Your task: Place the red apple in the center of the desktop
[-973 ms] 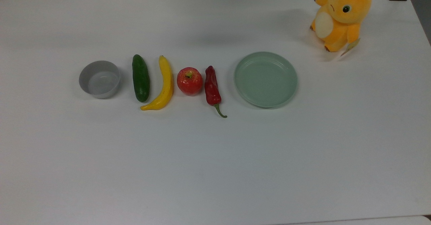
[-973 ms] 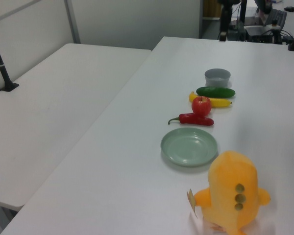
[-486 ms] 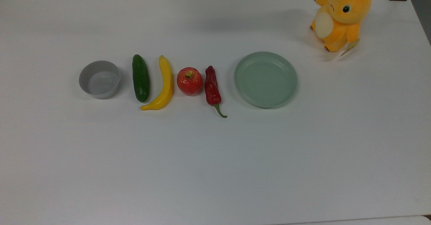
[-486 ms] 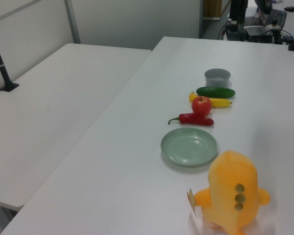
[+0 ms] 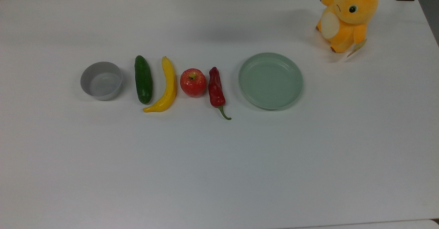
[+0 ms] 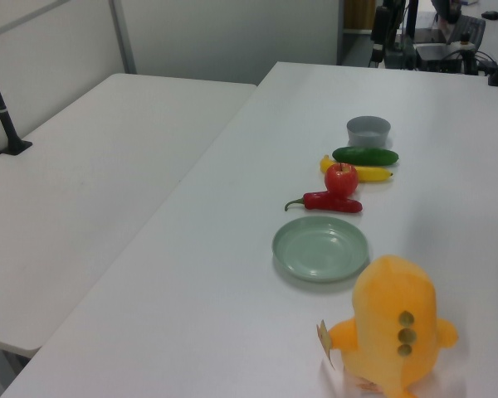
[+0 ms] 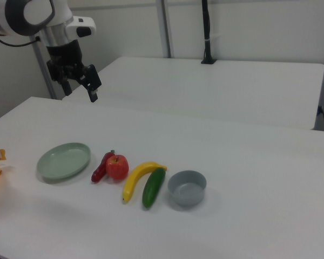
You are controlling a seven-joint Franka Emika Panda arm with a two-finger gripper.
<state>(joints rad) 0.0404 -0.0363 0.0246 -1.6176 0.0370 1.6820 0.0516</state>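
Table point(image 5: 219, 174), white: one row, from the top view's left: grey bowl point(image 5: 101, 80), cucumber point(image 5: 143, 79), banana point(image 5: 167, 86), apple point(image 5: 193, 82), chili point(image 5: 216, 89), green plate point(image 5: 270, 81). Apple sits between banana and chili, touching the chili. Plush toy point(image 5: 347, 15) at a far corner. Gripper point(image 7: 80, 86) raised well above the table, fingers spread wide, holding nothing.

1. Large white rectangular desk point(image 5: 219, 174): smooth, matt finish.
2. Round red apple point(image 5: 193, 82): glossy skin, small highlights near the stem.
3. Long dark-red chili pepper point(image 5: 216, 89): shiny, slightly wrinkled.
4. Round pale-green plate point(image 5: 271, 81): smooth plastic look, soft sheen.
5. Small grey round bowl point(image 5: 101, 80): smooth, matt.
6. Orange plush toy point(image 5: 346, 16): fuzzy cloth.
7. Yellow banana point(image 5: 166, 86) and dark green cucumber point(image 5: 143, 79): smooth, faint sheen.
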